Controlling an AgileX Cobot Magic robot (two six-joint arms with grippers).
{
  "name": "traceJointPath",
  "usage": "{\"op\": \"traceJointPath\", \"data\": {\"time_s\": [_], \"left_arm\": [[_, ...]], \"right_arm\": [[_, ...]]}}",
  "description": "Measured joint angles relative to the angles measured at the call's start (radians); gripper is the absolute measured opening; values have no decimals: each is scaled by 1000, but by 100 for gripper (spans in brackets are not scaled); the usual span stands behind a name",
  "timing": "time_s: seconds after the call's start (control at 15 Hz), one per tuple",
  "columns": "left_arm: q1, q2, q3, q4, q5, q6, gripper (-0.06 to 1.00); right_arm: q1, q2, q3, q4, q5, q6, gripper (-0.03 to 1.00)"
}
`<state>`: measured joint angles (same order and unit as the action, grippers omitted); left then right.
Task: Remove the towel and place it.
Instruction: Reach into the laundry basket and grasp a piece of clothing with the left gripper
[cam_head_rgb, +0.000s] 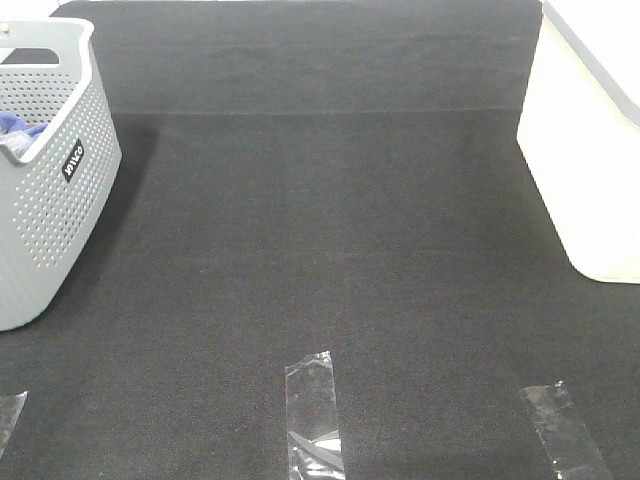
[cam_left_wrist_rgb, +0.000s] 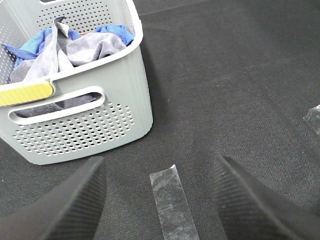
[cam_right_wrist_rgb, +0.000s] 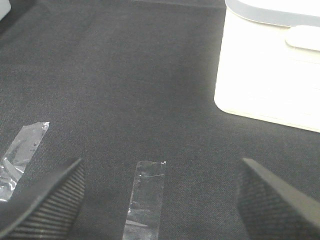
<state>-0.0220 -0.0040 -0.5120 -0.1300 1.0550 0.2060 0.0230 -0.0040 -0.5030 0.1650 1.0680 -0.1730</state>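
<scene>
The grey-lavender towel (cam_left_wrist_rgb: 85, 47) lies crumpled inside the grey perforated basket (cam_left_wrist_rgb: 115, 120), tangled with a bright blue cloth (cam_left_wrist_rgb: 119, 31). In the high view only a scrap of cloth shows over the rim of the basket (cam_head_rgb: 60, 210) at the far left. My left gripper (cam_left_wrist_rgb: 160, 162) hovers open over the black mat, short of the basket's handle side and not touching it. My right gripper (cam_right_wrist_rgb: 161, 162) is open too, above the mat near the white bin, with nothing between its fingers. Neither gripper shows in the high view.
A white bin (cam_head_rgb: 590, 150) stands at the right edge of the mat; the right wrist view shows it too (cam_right_wrist_rgb: 270, 65). Clear tape strips (cam_head_rgb: 315, 415) (cam_head_rgb: 565, 430) are stuck along the front of the black mat (cam_head_rgb: 330, 220). A yellow label (cam_left_wrist_rgb: 25, 93) sits on the basket's rim.
</scene>
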Motion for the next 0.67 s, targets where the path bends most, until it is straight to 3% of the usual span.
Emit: {"op": "traceJointPath", "data": {"time_s": [0.67], "left_arm": [[0,0,0,0,0,0,60]], "right_arm": [[0,0,0,0,0,0,77]]}}
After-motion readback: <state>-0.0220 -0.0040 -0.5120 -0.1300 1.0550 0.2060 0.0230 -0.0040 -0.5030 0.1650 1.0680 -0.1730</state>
